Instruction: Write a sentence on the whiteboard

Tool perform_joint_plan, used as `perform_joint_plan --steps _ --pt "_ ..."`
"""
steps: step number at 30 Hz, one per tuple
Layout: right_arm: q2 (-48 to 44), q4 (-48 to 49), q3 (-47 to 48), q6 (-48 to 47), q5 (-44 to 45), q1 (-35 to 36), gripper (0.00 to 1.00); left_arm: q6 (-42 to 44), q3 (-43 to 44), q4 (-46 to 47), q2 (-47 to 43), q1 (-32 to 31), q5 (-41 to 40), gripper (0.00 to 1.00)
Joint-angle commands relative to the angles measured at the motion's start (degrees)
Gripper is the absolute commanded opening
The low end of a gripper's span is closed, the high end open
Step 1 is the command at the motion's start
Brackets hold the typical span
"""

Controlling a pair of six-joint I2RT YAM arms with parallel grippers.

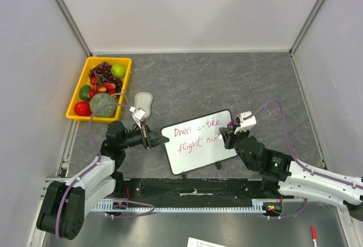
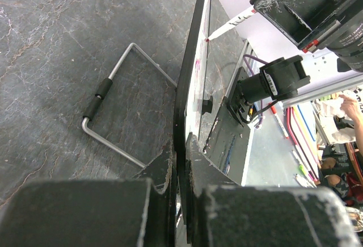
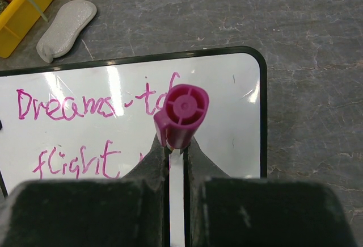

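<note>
Magenta-pink handwriting, the sentence point(image 3: 62, 106), runs in 2 lines of thin, wobbly strokes: "Dreams take" above and "flight" below. A further word is partly hidden behind the marker point(image 3: 182, 113). It sits on the whiteboard point(image 1: 191, 162), a small glossy white rectangle with a thin black frame and rounded corners, mid-table on the mottled grey tabletop point(image 1: 227, 82), just ahead of the arm bases. Its long axis runs left to right, the right end angled away from the bases. It seems tipped up on a bent wire stand point(image 2: 97, 98), though the tilt is hard to judge. The left gripper point(image 2: 180, 150) pinches the board's left edge. The right gripper point(image 3: 176, 150) is clamped on the white, magenta-capped marker, whose tip points at the board face. A grey oval eraser pad point(image 1: 143, 100) and a yellow fruit tray point(image 1: 76, 96) lie beyond, to the left.
</note>
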Motion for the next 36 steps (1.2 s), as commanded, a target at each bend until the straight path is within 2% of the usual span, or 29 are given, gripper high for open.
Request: perform_joint_plan --steps 1,6,13,20,36 --pt "1.27 2.63 2.69 -1.01 0.96 -0.33 0.00 4.45 0.03 1.08 -0.29 -0.09 -0.76 0.02" --pt "2.77 3.86 3.04 -0.84 -2.29 -0.33 0.00 4.45 -0.06 0.99 -0.46 -0.18 -0.76 0.02" --pt "-0.83 3.86 2.34 -0.83 -3.35 -0.33 0.00 4.37 0.03 0.90 -0.29 -0.09 -0.76 0.02" --pt "-3.12 2.55 1.46 -1.10 -0.10 -0.33 0.00 4.45 0.03 1.08 -0.20 -0.09 -0.67 0.02" --pt "-1.01 1.93 -0.83 -0.48 2.10 -0.41 0.00 4.37 0.03 1.17 -0.11 -0.09 -0.67 0.02"
